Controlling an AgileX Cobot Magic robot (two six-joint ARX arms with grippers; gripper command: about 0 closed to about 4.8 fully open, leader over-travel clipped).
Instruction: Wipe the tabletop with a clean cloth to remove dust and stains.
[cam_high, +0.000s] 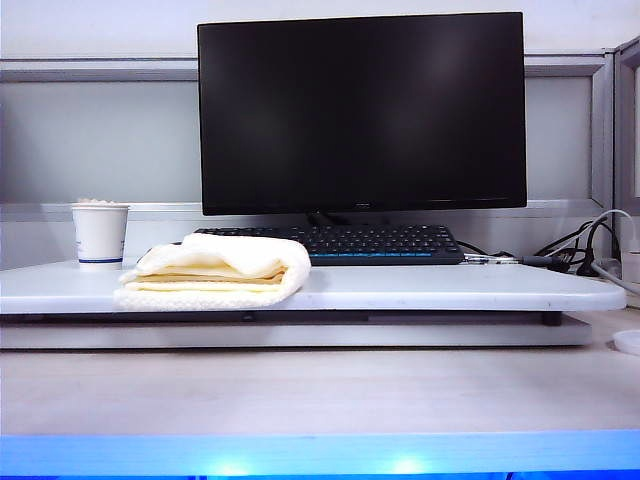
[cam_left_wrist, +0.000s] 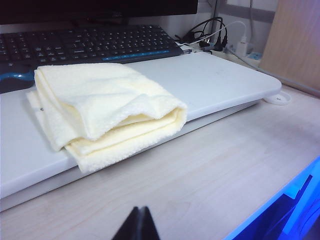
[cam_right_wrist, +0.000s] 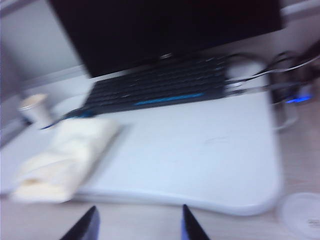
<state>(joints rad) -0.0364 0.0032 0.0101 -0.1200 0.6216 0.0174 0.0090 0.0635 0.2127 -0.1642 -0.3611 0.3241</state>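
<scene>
The folded cream cloth lies on the left part of the white tabletop, overhanging its front edge. No arm shows in the exterior view. In the left wrist view the cloth rests on the tabletop, and my left gripper hangs shut and empty over the wood-grain desk, well short of the cloth. The right wrist view is blurred; my right gripper stands open with nothing between its fingers, over the desk in front of the tabletop, the cloth off to one side.
A black keyboard lies on the back of the tabletop, in front of a black monitor. A white paper cup sits at the back left. Cables cluster at the right. A small white disc lies on the beige desk.
</scene>
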